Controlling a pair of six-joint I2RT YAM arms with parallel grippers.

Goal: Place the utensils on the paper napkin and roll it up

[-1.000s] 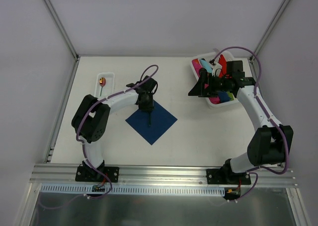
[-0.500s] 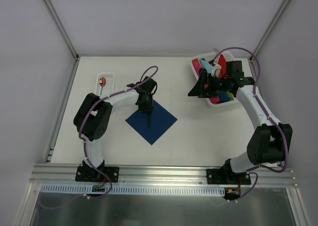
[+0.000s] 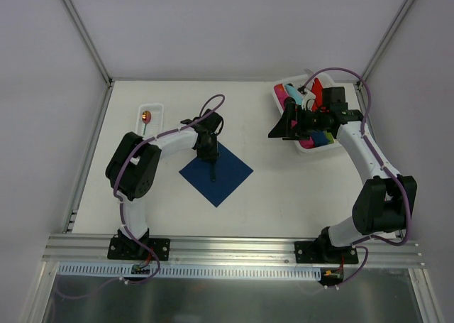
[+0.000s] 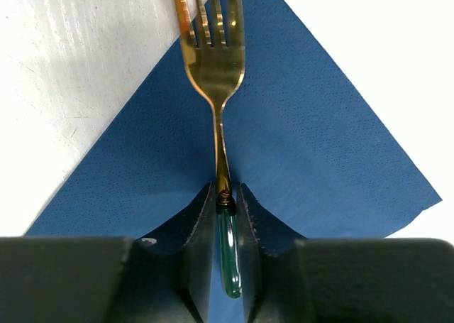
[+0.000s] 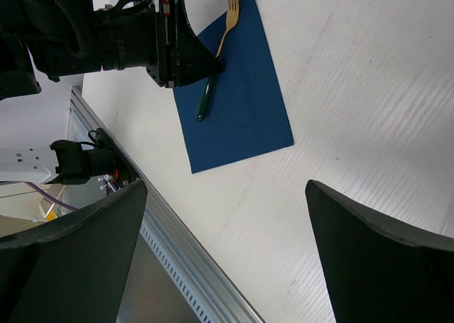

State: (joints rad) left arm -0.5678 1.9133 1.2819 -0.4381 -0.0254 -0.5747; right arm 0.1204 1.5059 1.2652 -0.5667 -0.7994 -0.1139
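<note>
The navy paper napkin lies as a diamond at the table's middle. It also shows in the left wrist view and the right wrist view. My left gripper is shut on the green handle of a copper-headed fork. The fork lies low along the napkin, its tines past the far edge. A second utensil, a spoon with a reddish head, lies in the narrow white tray. My right gripper is open and empty, held above the table.
A white bin with pink, red, blue and white plastic items stands at the back right, under my right arm. The aluminium rail runs along the near table edge. Frame posts stand at the back corners.
The left arm's elbow has drifted slightly right. The left gripper stays over the napkin with the fork in it. The right arm has not moved.
</note>
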